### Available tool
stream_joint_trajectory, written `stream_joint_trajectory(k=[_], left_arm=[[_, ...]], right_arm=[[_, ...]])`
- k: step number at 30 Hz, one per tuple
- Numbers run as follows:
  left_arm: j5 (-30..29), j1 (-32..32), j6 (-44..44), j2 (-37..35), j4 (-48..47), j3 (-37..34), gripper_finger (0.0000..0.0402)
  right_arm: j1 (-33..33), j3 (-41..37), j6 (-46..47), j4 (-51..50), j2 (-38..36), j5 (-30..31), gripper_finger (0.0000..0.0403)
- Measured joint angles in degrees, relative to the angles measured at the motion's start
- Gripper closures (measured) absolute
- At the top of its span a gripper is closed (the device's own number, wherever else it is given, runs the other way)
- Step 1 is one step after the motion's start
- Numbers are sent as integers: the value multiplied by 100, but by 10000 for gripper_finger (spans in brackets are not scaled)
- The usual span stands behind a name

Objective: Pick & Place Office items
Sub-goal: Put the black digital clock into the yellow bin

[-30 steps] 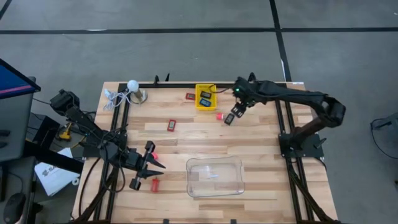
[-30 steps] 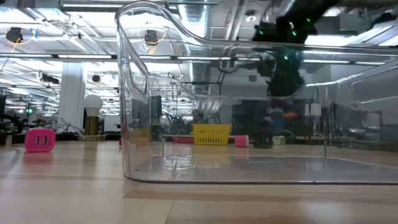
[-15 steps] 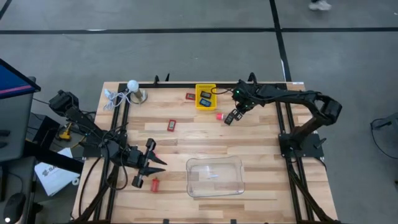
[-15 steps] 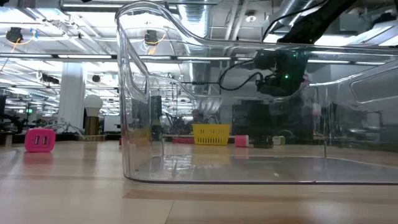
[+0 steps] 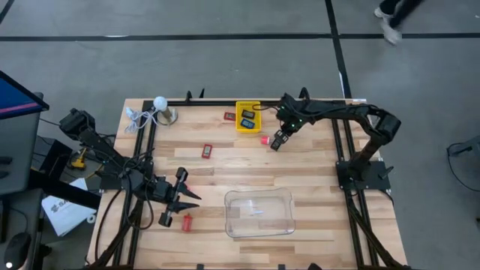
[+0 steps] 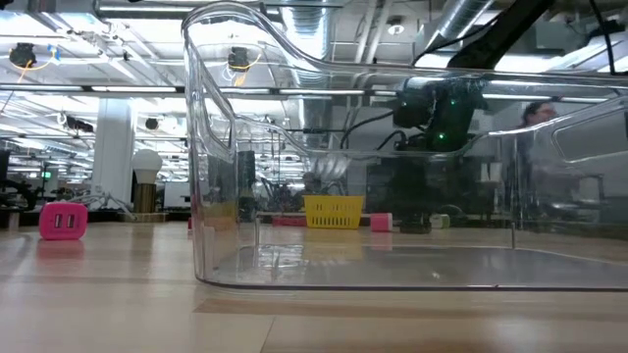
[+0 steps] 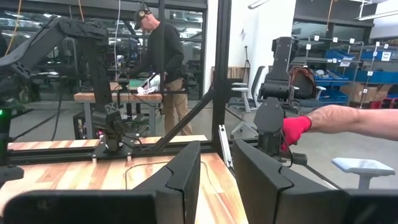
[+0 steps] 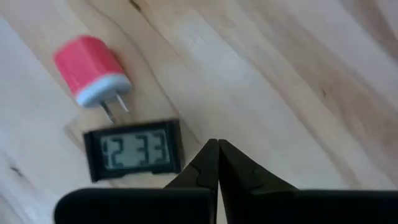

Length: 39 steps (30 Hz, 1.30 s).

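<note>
We log a red plug adapter [image 8: 92, 70] touching a black digital clock [image 8: 133, 152] near the yellow basket [image 5: 247, 116]; right gripper [image 8: 217, 163] above them, fingers closed, empty.

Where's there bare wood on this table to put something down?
Bare wood lies between the clear tray and the right gripper, and right of the tray. It is crowded by the yellow basket, and near the left gripper and red block.

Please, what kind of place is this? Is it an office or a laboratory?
Probably a robotics laboratory or workshop, not an office: the wooden table carries two fixed robot arms, the low view shows bare ceiling pipes, and a person works at a bench behind.
</note>
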Motion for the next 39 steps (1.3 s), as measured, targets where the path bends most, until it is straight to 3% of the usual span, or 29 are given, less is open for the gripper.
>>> stream_joint_trajectory(k=[14, 27, 37, 39], left_arm=[[0, -1, -11, 0, 5, 0, 311], [0, 0, -2, 0, 30, 0, 311], [1, -1, -105, 0, -25, 0, 311], [2, -1, -111, 0, -24, 0, 311]], right_arm=[[-281, 167, -151, -46, 166, -982, 403], [-160, 289, -297, -17, 992, -1039, 403], [763, 112, 273, -1076, 382, -984, 403], [1006, 121, 351, -1335, 216, -679, 403]])
